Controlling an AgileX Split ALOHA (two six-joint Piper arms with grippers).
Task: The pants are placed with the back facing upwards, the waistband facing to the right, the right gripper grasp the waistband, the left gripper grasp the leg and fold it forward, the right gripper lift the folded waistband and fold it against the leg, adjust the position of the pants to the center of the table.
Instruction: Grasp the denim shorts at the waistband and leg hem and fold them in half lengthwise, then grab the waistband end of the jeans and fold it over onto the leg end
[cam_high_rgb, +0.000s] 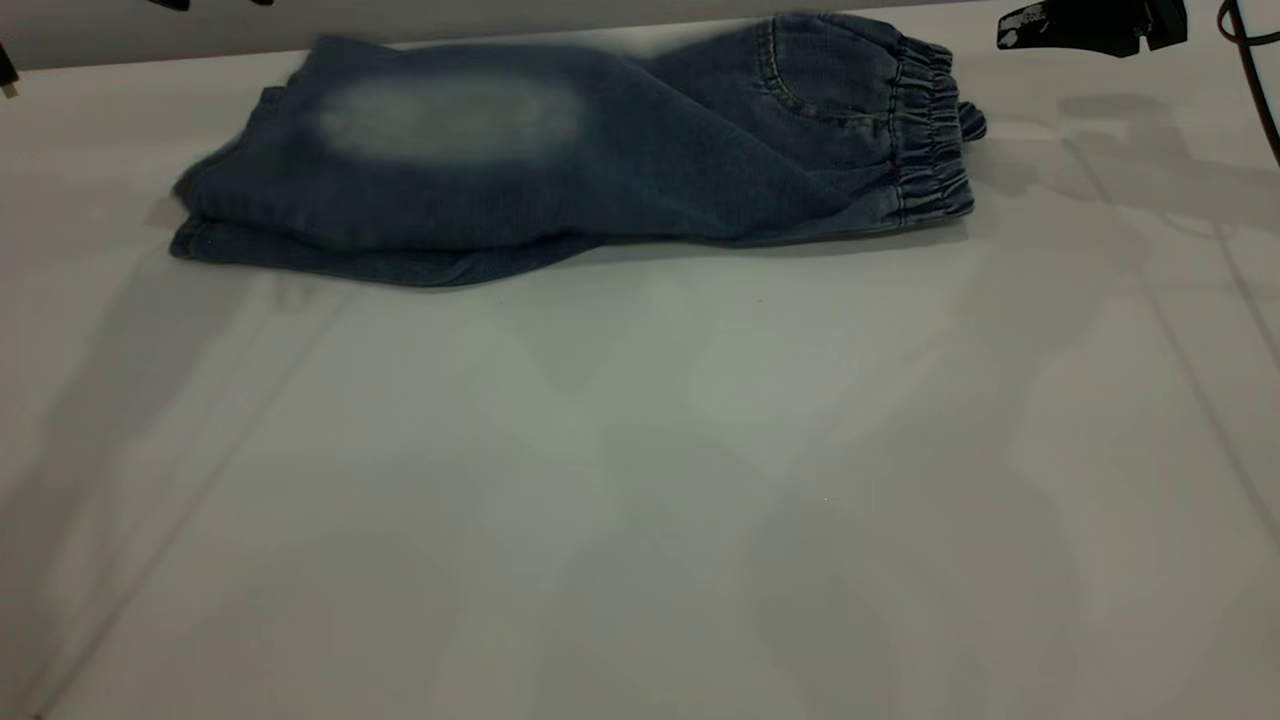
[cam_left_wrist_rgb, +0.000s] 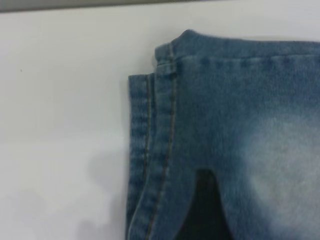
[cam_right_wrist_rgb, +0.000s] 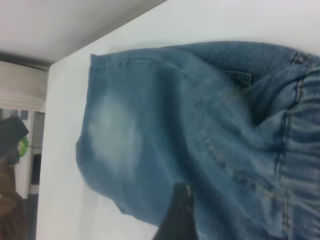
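The pants (cam_high_rgb: 560, 160) lie folded lengthwise along the far side of the table (cam_high_rgb: 640, 480). A plain leg with a pale faded patch (cam_high_rgb: 450, 118) is on top. The leg with the print is hidden. The waistband (cam_high_rgb: 930, 130) is at the right end, gathered and doubled, and the hems (cam_high_rgb: 215, 215) are at the left end. My right gripper (cam_high_rgb: 1090, 25) hovers beyond the waistband at the far right and touches no cloth. In its wrist view it (cam_right_wrist_rgb: 177, 215) hangs over the denim (cam_right_wrist_rgb: 210, 140). My left gripper (cam_left_wrist_rgb: 205, 215) hangs above the hem end (cam_left_wrist_rgb: 165, 100).
The white tabletop stretches wide in front of the pants, marked only by soft arm shadows. The table's far edge (cam_high_rgb: 150, 55) runs just behind the pants. A black cable (cam_high_rgb: 1255, 70) hangs at the far right.
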